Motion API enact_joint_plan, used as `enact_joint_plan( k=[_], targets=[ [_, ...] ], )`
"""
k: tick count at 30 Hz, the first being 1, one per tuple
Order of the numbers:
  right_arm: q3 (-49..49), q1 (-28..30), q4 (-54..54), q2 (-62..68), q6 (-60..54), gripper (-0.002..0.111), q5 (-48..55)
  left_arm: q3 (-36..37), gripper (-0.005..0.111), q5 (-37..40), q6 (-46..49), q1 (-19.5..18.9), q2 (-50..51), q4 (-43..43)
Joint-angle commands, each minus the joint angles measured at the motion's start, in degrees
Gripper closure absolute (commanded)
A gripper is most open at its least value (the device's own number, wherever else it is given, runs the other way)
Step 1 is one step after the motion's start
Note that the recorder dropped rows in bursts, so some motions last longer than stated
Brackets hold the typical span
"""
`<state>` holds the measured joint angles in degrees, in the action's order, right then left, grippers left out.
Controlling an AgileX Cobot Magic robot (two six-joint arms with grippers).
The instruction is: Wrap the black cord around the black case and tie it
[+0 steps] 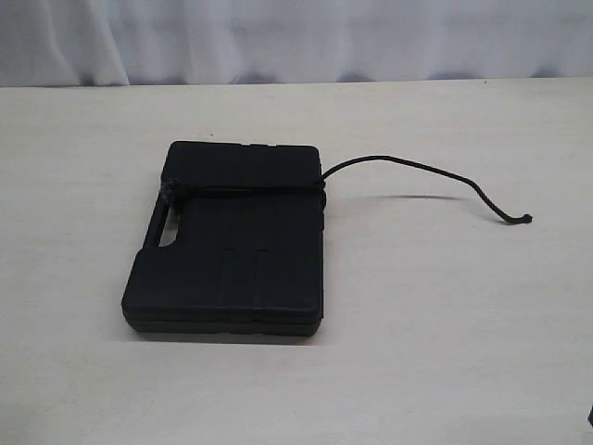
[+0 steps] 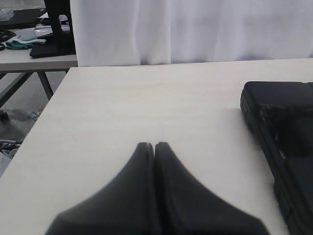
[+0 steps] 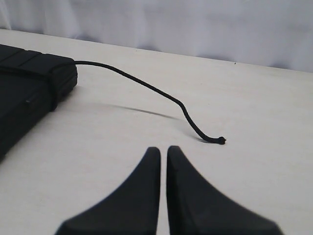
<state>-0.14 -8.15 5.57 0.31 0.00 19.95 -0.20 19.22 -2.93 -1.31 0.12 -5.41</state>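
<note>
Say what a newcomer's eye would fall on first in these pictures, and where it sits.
The black case lies flat in the middle of the pale table. The black cord crosses its lid near the far end, its loose tail arcing off to the right. The left gripper and right gripper are shut, holding nothing.

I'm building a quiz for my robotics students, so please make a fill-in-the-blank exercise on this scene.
1. The black cord crosses the black case, and in the exterior view its free end trails off to the ____.
2. The left gripper is ____ (open or shut) and holds nothing.
3. The right gripper holds nothing, and the cord's knotted tip touches ____ gripper.
Missing words: right; shut; neither.
</note>
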Motion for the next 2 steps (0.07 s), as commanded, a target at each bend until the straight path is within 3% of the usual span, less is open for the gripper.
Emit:
enact_joint_plan(
  k=[1, 2],
  targets=[
    [0.14, 0.33, -0.43, -0.31, 0.00, 0.104, 0.02, 0.20, 0.107, -0.60, -0.12, 0.00, -0.12, 0.05],
    [0.14, 0.33, -0.43, -0.31, 0.00, 0.104, 0.02, 0.20, 0.107, -0.60, -0.12, 0.00, -0.12, 0.05]
  ],
)
